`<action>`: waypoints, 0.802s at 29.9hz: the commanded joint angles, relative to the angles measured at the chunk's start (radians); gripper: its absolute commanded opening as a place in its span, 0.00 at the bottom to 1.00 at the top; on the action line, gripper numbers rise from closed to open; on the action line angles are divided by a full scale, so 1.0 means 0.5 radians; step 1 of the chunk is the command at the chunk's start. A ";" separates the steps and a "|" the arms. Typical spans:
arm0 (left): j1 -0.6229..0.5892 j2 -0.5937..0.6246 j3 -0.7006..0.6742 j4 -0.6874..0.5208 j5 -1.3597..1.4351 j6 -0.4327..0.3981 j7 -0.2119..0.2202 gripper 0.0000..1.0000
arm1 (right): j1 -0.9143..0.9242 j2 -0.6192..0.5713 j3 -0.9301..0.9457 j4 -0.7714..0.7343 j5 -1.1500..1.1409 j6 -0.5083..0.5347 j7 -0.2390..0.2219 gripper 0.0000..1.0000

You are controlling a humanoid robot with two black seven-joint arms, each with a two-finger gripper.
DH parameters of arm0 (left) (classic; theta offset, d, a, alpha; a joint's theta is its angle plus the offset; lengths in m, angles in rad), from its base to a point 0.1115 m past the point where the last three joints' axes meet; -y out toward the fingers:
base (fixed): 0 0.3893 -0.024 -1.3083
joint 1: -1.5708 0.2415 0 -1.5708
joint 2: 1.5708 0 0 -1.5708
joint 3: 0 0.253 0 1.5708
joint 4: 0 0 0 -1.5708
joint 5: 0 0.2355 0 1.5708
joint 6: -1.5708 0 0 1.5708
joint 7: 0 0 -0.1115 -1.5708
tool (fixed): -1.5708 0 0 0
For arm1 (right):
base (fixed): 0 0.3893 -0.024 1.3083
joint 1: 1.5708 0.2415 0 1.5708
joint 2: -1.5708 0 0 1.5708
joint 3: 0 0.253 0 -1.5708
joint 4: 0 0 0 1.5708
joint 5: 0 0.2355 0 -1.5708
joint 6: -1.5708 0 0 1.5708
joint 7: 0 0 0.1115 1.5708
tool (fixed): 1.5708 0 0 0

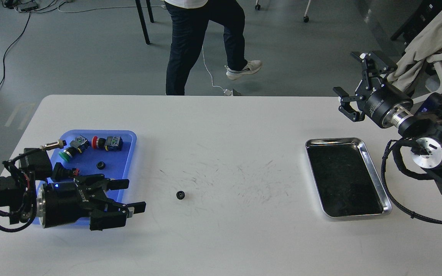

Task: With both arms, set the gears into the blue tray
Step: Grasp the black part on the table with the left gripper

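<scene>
On the bench, a loose gear [180, 195] lies just beyond the left jaws [129, 196], spread empty beside the blue tray [129, 145]; the right jaws [353, 86] hang open, idle.

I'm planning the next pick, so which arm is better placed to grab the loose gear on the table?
Left. Its open pincer is above the table, a little short of the gear, next to the blue tray. The right pincer is raised at the far right edge, beyond the silver tray, much farther away.
</scene>
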 commanded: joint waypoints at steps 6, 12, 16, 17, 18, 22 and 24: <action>-0.046 -0.315 0.018 0.193 0.053 -0.021 0.000 0.98 | -0.084 0.161 0.165 -0.172 0.173 -0.012 -0.001 0.99; -0.071 -0.594 0.034 0.420 0.148 -0.024 0.000 0.98 | -0.160 0.204 0.334 -0.252 0.176 -0.061 -0.001 0.99; -0.052 -0.710 0.040 0.573 0.267 -0.018 0.000 0.98 | -0.209 0.208 0.374 -0.261 0.179 -0.073 0.002 0.99; -0.046 -0.781 0.046 0.638 0.313 -0.018 0.000 0.98 | -0.222 0.208 0.414 -0.267 0.179 -0.073 0.005 0.99; -0.049 -0.836 0.052 0.678 0.344 -0.015 0.000 0.98 | -0.234 0.211 0.444 -0.273 0.185 -0.076 0.002 0.99; -0.046 -0.926 0.052 0.776 0.387 -0.006 0.000 0.98 | -0.268 0.211 0.478 -0.279 0.203 -0.089 0.018 0.99; -0.046 -0.941 0.052 0.789 0.387 -0.006 0.000 0.98 | -0.271 0.208 0.482 -0.279 0.203 -0.092 0.021 0.99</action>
